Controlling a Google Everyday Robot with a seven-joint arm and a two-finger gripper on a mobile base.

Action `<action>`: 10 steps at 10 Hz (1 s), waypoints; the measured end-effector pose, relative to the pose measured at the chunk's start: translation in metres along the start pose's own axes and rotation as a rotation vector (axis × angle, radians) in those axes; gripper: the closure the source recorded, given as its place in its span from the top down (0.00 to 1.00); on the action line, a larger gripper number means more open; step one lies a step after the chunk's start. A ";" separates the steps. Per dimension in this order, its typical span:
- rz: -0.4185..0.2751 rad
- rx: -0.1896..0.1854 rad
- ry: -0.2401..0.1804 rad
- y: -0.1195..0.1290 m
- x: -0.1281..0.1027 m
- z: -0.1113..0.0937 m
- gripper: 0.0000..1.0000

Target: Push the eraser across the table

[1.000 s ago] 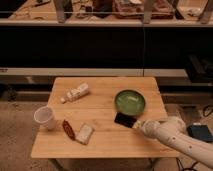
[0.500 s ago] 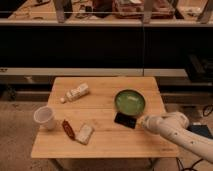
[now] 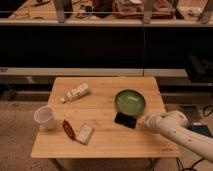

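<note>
The eraser (image 3: 125, 120) lies on the right half of the table (image 3: 107, 147), just in front of the green bowl (image 3: 130, 102) and close to its rim. The gripper (image 3: 143, 122) sits at the eraser's right end, at or near contact, on a white arm reaching in over the table's right edge. Whether the gripper is open or closed cannot be told. To the eraser's left, bare wood runs as far as the whitish block (image 3: 84, 133) and the red-brown oblong thing (image 3: 68, 128). A strip of bare wood also separates it from the front edge. The eraser lies where it did a second ago, while the gripper has shifted slightly to the right.
</note>
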 end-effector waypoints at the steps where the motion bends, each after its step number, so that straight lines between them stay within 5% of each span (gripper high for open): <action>1: 0.002 -0.007 -0.004 0.003 -0.001 0.003 0.00; 5: -0.003 -0.009 -0.020 -0.004 -0.007 0.016 0.00; 10: -0.075 0.015 -0.070 -0.046 -0.042 0.036 0.00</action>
